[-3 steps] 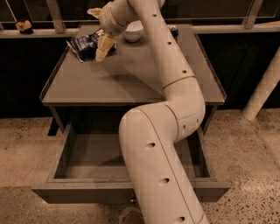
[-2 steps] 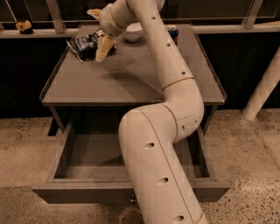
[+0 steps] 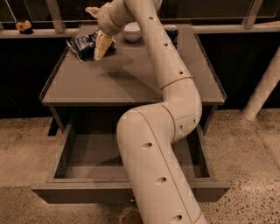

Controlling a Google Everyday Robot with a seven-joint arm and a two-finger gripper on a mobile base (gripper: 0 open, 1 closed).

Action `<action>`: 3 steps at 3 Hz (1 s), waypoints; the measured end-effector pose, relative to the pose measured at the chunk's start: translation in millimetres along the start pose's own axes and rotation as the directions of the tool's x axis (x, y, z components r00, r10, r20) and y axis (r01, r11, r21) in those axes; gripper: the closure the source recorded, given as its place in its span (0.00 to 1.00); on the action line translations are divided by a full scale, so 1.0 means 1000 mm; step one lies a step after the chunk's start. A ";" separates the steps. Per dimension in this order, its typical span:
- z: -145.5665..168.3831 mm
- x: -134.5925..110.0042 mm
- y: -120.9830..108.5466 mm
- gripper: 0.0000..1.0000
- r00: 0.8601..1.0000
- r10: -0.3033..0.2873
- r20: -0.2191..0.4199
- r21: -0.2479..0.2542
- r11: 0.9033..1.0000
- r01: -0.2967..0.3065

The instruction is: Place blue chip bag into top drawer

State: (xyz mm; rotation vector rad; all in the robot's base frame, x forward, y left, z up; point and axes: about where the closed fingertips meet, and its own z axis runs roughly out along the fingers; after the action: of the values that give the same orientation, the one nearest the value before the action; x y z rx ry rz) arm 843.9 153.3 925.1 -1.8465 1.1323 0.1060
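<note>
One long cream-white jointed robot arm [image 3: 175, 78] fills the middle of my view, rising from 6 o'clock and reaching across to the far left corner of the flat grey-brown worktop [image 3: 87, 85]. At its end the claw [image 3: 93, 33] sits at about 11 o'clock over the worktop. It is spread wide: one pale finger [image 3: 92, 9] points up and away, and the other [image 3: 101, 46] angles down toward the surface. I see nothing pinched between them.

The small crinkled dark-blue foil chip bag with white lettering [image 3: 83, 43] lies on the worktop at 11 o'clock, just beside the lower finger on its 9 o'clock side. Part of the bag is hidden behind that finger, so I cannot tell whether the two touch.

A round white bowl [image 3: 131, 32] stands at 12 o'clock on the worktop, near the claw's wrist. An upright blue soda can [image 3: 171, 33] stands at about 1 o'clock, partly hidden behind the arm.

Below the worktop, at 6 o'clock, the wide shallow grey-brown top drawer [image 3: 74, 191] is pulled out. The part of its inside that I can see holds nothing, and the arm covers its middle. The drawer is well apart from the bag.
</note>
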 end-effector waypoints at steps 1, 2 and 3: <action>0.006 0.003 -0.001 0.00 1.000 -0.002 -0.020 0.004 1.000 0.002; 0.018 0.021 -0.015 0.00 0.995 -0.040 -0.095 0.057 0.997 0.045; 0.020 0.039 -0.040 0.00 0.986 -0.049 -0.159 0.154 0.985 0.073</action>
State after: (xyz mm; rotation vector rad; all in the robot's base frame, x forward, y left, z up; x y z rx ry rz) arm 902.6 148.2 921.1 -1.7682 1.1543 -0.1623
